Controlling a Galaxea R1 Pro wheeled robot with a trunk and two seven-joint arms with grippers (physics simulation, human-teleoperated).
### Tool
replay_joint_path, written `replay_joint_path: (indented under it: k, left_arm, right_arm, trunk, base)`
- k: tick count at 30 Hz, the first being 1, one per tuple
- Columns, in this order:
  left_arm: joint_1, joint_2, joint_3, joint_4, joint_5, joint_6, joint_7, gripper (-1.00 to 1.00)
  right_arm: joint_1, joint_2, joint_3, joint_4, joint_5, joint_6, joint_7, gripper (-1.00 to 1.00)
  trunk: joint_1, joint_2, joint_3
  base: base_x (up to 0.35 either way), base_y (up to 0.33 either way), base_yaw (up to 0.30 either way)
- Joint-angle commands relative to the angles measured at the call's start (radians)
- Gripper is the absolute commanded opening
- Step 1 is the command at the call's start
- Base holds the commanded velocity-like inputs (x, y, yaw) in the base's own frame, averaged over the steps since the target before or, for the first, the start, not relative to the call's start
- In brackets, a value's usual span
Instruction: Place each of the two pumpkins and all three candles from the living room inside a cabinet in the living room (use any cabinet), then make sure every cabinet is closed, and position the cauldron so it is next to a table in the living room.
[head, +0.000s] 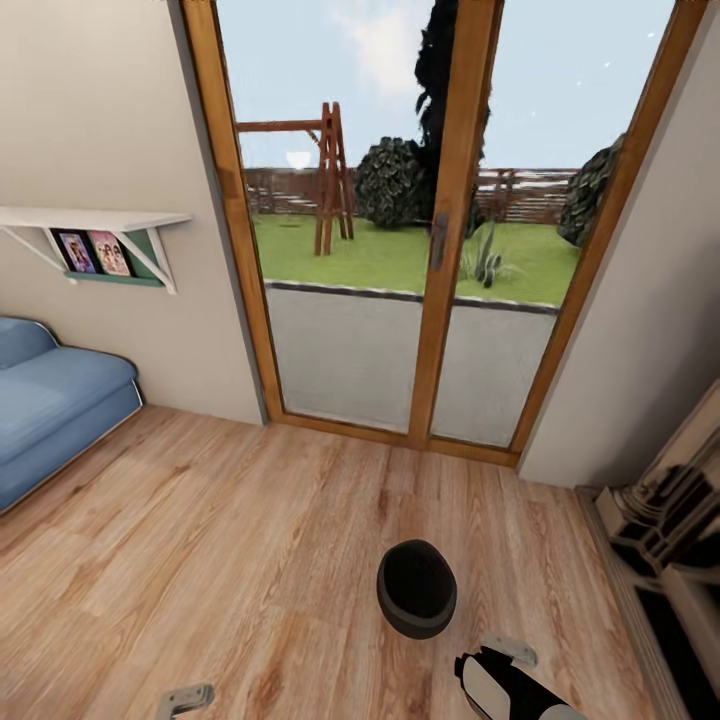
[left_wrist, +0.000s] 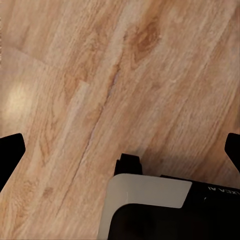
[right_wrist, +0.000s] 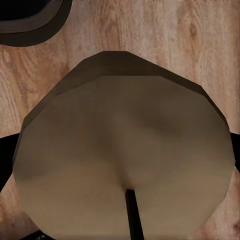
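Down on the plank floor in head view, well short of the glass doors: cauldron, upright, just by right gripper. Left wrist view: left gripper spread wide, empty. Right wrist view: looks clamped on an off-white candle, wick up. Cauldron probably heavy, stiff, slick, so best grabbed by the rim.

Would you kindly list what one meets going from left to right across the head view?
Blue sofa → wall shelf with photos → glass garden doors → dark unit at the right edge.
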Motion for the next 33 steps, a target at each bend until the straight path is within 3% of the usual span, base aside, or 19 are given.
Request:
replay_joint_path:
  k: [1, 17, 33]
  left_arm:
    - [0.000, 0.000, 0.000, 0.000, 0.000, 0.000, 0.000, 1.00]
    - [0.000, -0.001, -0.001, 0.000, -0.001, -0.001, 0.000, 1.00]
    - [0.000, -0.001, -0.002, 0.000, -0.002, -0.001, 0.000, 1.00]
  right_arm:
    - [0.000, 0.000, 0.000, 0.000, -0.004, -0.003, 0.000, -1.00]
    - [0.000, 0.002, 0.003, 0.000, -0.002, -0.004, 0.000, -1.00]
    - [0.000, 0.002, 0.008, 0.000, -0.001, -0.002, 0.000, -1.00]
  trunk:
    - [-0.004, 0.007, 0.003]
    - [-0.004, 0.007, 0.003]
    - [-0.004, 0.007, 0.003]
  base:
    - [0.000, 0.000, 0.000]
    - [-0.006, -0.001, 0.000]
    - [-0.274, -0.001, 0.000]
